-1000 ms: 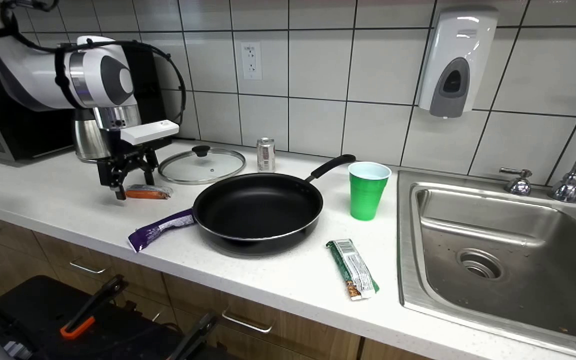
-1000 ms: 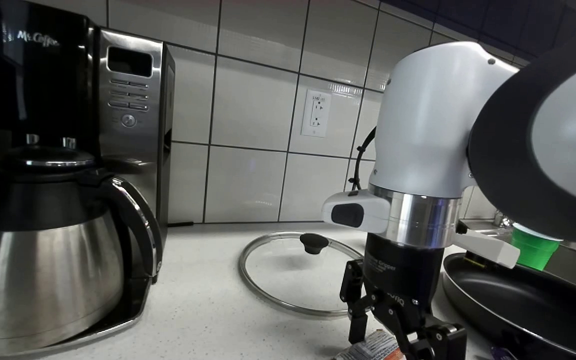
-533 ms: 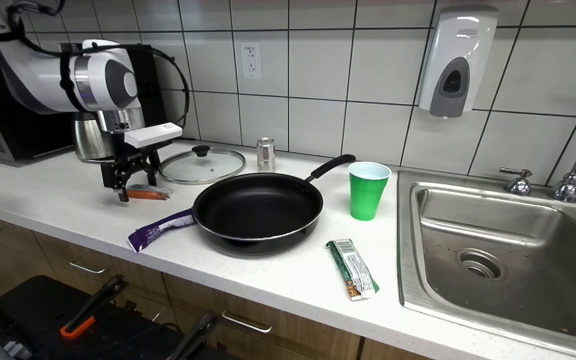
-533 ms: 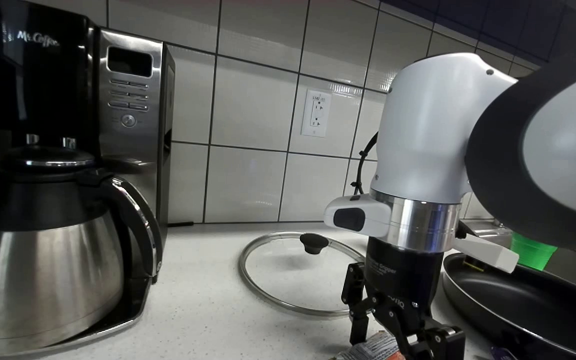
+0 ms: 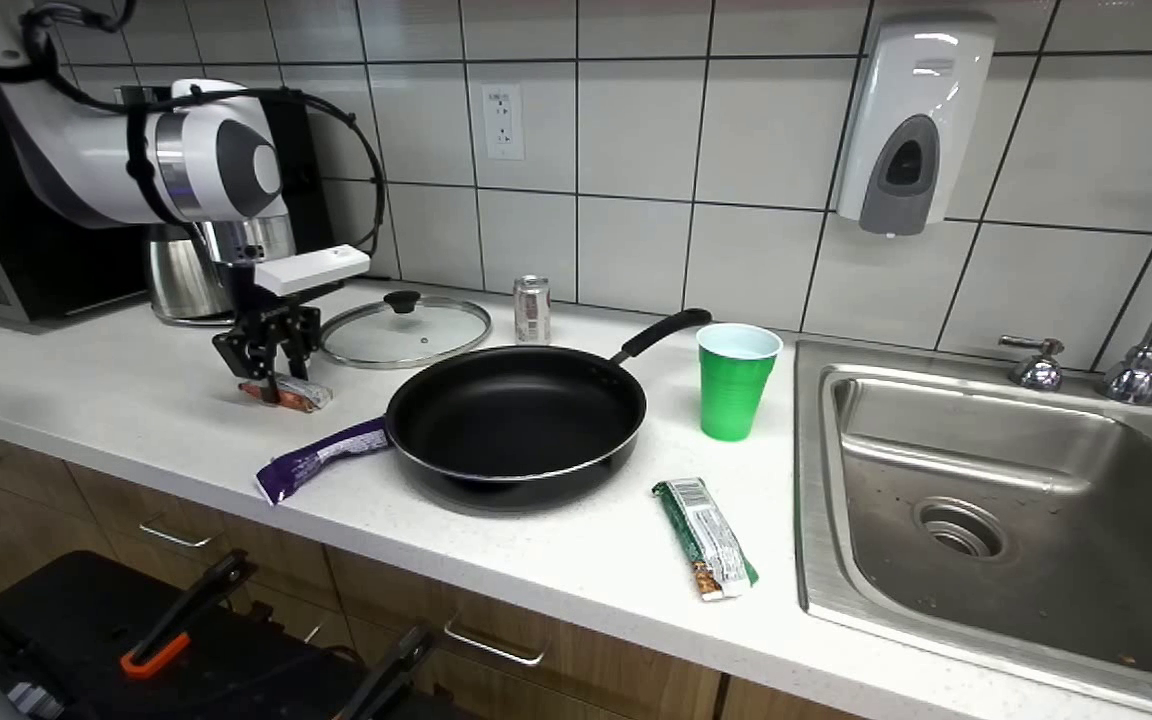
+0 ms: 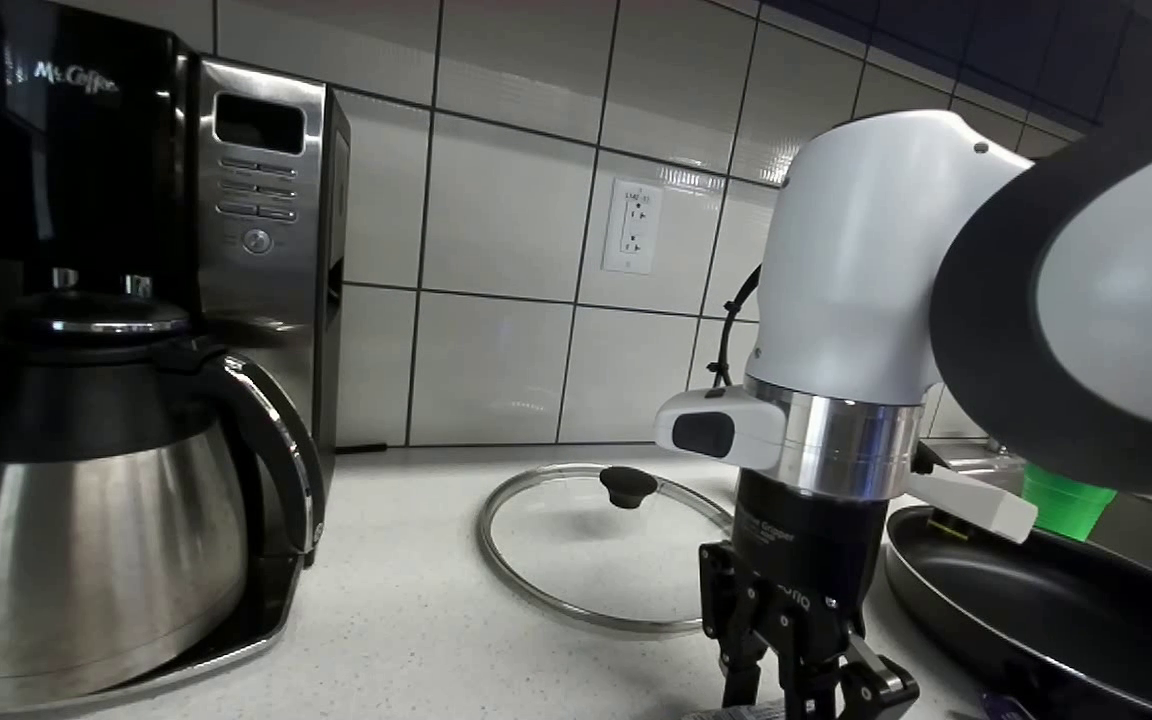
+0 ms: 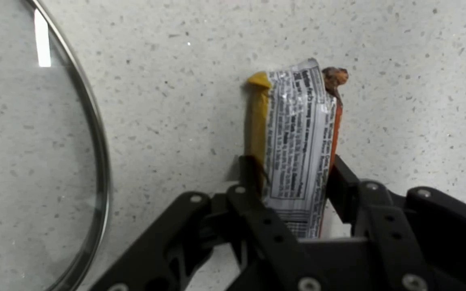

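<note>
In the wrist view a wrapped snack bar [image 7: 297, 121], with a white printed back, a yellow edge and an orange edge, lies on the speckled counter. My gripper [image 7: 292, 163] is closing on it, with one black finger pressed to each long side. An exterior view shows the gripper [image 5: 285, 386] pointing down at counter level, the bar [image 5: 308, 394] between its fingers and still resting on the counter. Only a sliver of the bar [image 6: 736, 712] shows at the bottom of an exterior view. The bar's near end is hidden behind the gripper in the wrist view.
A glass lid [image 5: 404, 330] lies close beside the gripper. Further along are a black pan [image 5: 516, 420], a purple wrapper [image 5: 321, 460], a silver can [image 5: 532, 310], a green cup [image 5: 736, 385], a green-wrapped bar [image 5: 706, 538] and a sink [image 5: 976, 480]. A coffee maker [image 6: 266, 240] stands at the back.
The jaws have closed in from wide apart onto the bar's sides. The bar has turned a little and shifted slightly. The arm has moved slightly lower and toward the pan.
</note>
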Available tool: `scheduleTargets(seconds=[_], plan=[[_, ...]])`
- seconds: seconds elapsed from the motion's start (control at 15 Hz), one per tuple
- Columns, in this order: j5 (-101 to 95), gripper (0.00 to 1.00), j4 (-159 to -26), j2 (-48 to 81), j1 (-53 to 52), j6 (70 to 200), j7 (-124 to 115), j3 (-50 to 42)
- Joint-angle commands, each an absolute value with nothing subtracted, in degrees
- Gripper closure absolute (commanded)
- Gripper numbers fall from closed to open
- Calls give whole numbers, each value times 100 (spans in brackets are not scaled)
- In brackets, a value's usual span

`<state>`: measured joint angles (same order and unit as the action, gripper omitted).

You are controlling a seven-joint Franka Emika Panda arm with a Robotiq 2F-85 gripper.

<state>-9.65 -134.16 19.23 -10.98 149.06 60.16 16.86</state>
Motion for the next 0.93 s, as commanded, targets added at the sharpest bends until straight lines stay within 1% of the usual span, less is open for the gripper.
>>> scheduleTargets(seconds=[0.0, 0.07, 0.33, 0.6, 0.87], plan=[[-949, 82, -13444, 1859, -972, 14957, 6132, 1752], [-947, 84, -13436, 1854, -976, 14938, 6101, 1744], [-816, 84, -13444, 1591, -988, 14700, 5872, 1751], [-650, 84, -13475, 1088, -986, 14347, 5649, 1714], [-820, 84, -13606, 458, -1044, 13845, 4872, 1441]])
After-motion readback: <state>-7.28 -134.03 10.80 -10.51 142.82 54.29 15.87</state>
